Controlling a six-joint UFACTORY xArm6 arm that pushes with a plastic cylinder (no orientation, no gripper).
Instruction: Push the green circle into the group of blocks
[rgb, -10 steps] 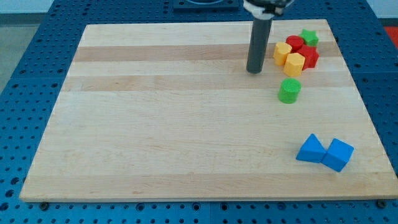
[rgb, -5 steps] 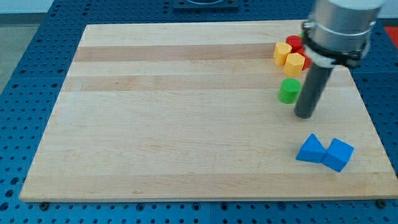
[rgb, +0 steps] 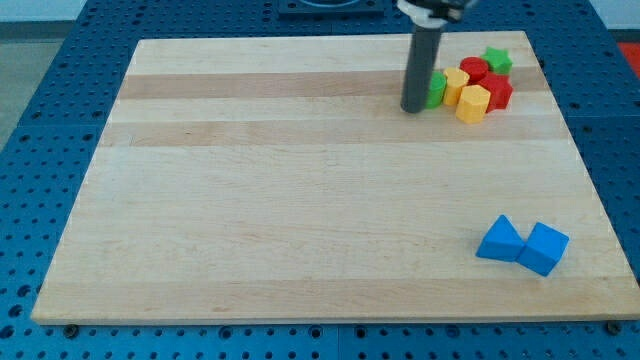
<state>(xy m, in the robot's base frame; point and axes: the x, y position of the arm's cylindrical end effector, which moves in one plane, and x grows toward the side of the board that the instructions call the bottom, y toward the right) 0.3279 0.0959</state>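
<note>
Nearest the view's bottom, well away from the tool, two blue blocks (rgb: 522, 244) lie touching on the table (rgb: 300, 200). Farther up, my tip (rgb: 411, 108), a bare rod holding nothing, stands against the green circle (rgb: 436, 89), which is on its right and touches the yellow blocks (rgb: 464, 93). Beyond them sit red blocks (rgb: 489, 82) and a green star (rgb: 497, 60). The push looks complete; next I judge only a clean retreat leftward is needed.

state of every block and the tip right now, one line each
green circle: against the group's left side, partly hidden by the rod
my tip: on the board, at the green circle's left
yellow blocks: two, packed in the group
red blocks: packed behind the yellow ones
green star: at the group's top right
blue blocks: two, touching, lower right
</note>
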